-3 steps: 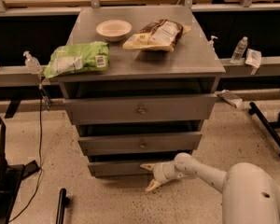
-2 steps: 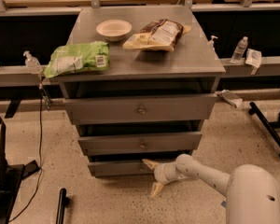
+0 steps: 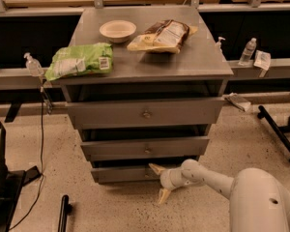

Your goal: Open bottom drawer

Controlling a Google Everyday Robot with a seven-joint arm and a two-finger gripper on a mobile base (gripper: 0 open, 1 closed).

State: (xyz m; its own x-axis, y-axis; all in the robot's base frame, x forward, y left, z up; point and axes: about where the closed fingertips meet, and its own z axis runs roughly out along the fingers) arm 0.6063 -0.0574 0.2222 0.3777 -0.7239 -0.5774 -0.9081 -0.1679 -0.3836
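Though splayed, tool (image 3: 160,181) at bottom drawer (image 3: 118,174)

Grey bottom drawer (image 3: 121,174) and cabinet top (image 3: 203,62), cream bowl (image 3: 117,30), green bag (image 3: 79,61), brown-and-yellow bag (image 3: 163,35), speckled beige floor (image 3: 111,209), white gripper (image 3: 156,183) with cream fingers spread at that drawer's front

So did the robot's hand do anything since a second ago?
Hardly. The gripper stayed low in front of the bottom drawer, and its fingers seem to have spread a little wider. It has not grabbed anything. The bottom drawer has not slid, and the bowl, green bag and brown bag on top did not move.
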